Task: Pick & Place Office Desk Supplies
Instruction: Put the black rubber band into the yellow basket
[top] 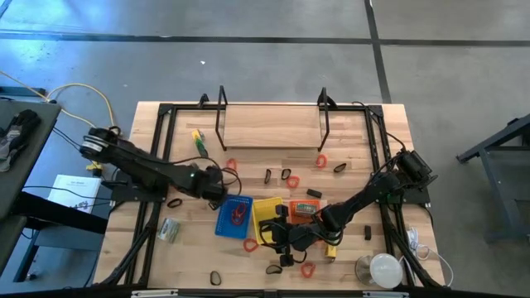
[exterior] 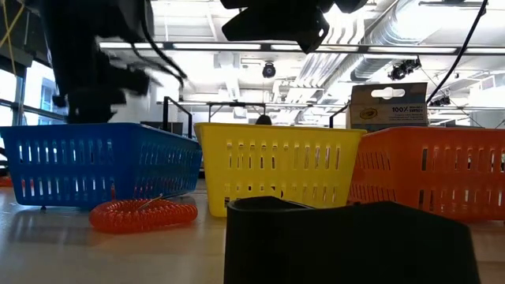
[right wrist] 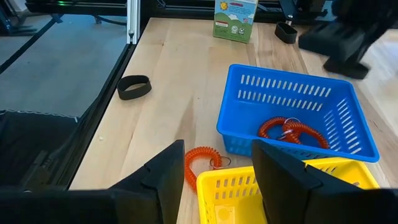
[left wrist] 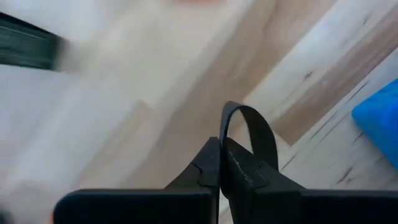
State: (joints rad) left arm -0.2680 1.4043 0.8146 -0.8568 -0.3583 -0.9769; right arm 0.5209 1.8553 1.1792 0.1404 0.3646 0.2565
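Observation:
My left gripper (top: 215,184) hovers by the far left corner of the blue tray (top: 233,215), shut on a black loop (left wrist: 249,134). The blue tray holds red coil loops (right wrist: 292,130). My right gripper (right wrist: 217,168) is open above the yellow tray's (right wrist: 249,186) near left corner; the high view shows my right gripper (top: 283,235) there too. A red coil (right wrist: 202,162) lies flat on the table beside that tray, and the low view shows the coil (exterior: 142,213) in front of the blue tray. The orange tray (top: 302,207) stands to the right of the yellow one. My left gripper pinches the black loop between its two fingers (left wrist: 211,165). The lower part of the band (left wrist: 225,149) is caught between the fingertips. The rest of the loop arches out past the tips, off the table.
A black band (right wrist: 134,87) and a small green-and-white box (right wrist: 235,18) lie on the table's left part. Red loops (top: 321,160) and black bands (top: 287,176) are scattered farther back. A black wire rack (top: 273,124) stands at the far edge. A round white object (top: 385,269) sits near right.

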